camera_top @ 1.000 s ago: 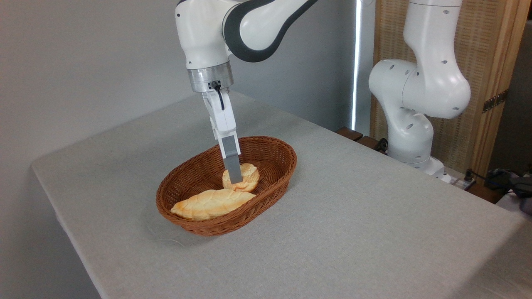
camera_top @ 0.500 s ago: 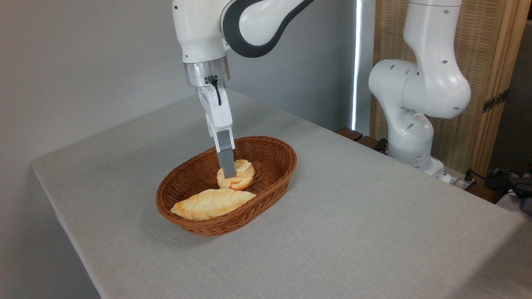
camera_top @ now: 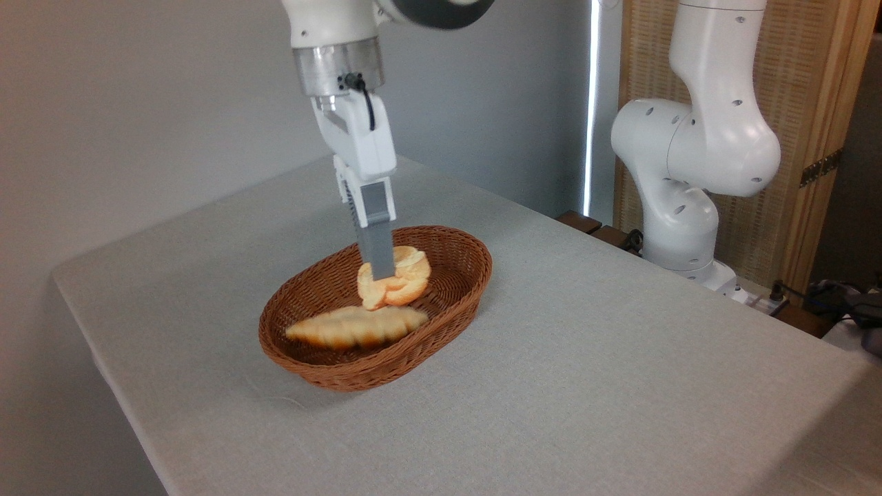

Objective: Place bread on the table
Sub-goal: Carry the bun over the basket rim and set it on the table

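Two breads are shown: the round bread (camera_top: pixel 394 284), pinched between the closed fingers of the gripper (camera_top: pixel 383 274), hangs tilted just above the basket (camera_top: pixel 441 324), while the long loaf (camera_top: pixel 355 325) lies on the basket floor. Judged step: lifting. The next move calls for lowering the bun back into the basket beside the long loaf, then opening the fingers.

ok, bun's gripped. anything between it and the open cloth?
Only the basket rim: the bread hangs in the gripper, above the long loaf. Beyond the rim, the table shows bare cloth.
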You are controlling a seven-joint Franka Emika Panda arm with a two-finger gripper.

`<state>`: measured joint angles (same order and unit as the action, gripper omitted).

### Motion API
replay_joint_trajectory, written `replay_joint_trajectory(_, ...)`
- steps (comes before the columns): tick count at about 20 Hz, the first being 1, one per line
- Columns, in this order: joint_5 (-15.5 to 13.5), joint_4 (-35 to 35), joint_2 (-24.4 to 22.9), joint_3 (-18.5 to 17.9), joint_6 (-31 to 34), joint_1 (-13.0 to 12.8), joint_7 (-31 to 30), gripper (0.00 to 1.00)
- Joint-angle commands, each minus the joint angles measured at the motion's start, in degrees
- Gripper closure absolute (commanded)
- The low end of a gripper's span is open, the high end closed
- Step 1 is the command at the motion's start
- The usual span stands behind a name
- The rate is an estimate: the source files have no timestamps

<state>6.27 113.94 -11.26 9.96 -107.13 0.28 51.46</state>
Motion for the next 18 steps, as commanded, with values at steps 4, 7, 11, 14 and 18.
replay_joint_trajectory(4, -0.6, -5.0, -0.2, -7.2, 5.8, -0.1, 11.6, 0.61)
replay_joint_trajectory(7, -0.3, -6.7, -0.1, -7.9, 7.1, -0.1, 12.1, 0.54)
replay_joint_trajectory(11, 0.1, -6.8, -0.2, -10.8, 7.3, -0.1, 12.5, 0.23)
replay_joint_trajectory(14, 0.1, -6.9, -0.2, -10.8, 7.3, -0.1, 12.3, 0.00)
replay_joint_trajectory(18, 0.1, -6.9, -0.1, -10.8, 7.3, -0.1, 12.3, 0.00)
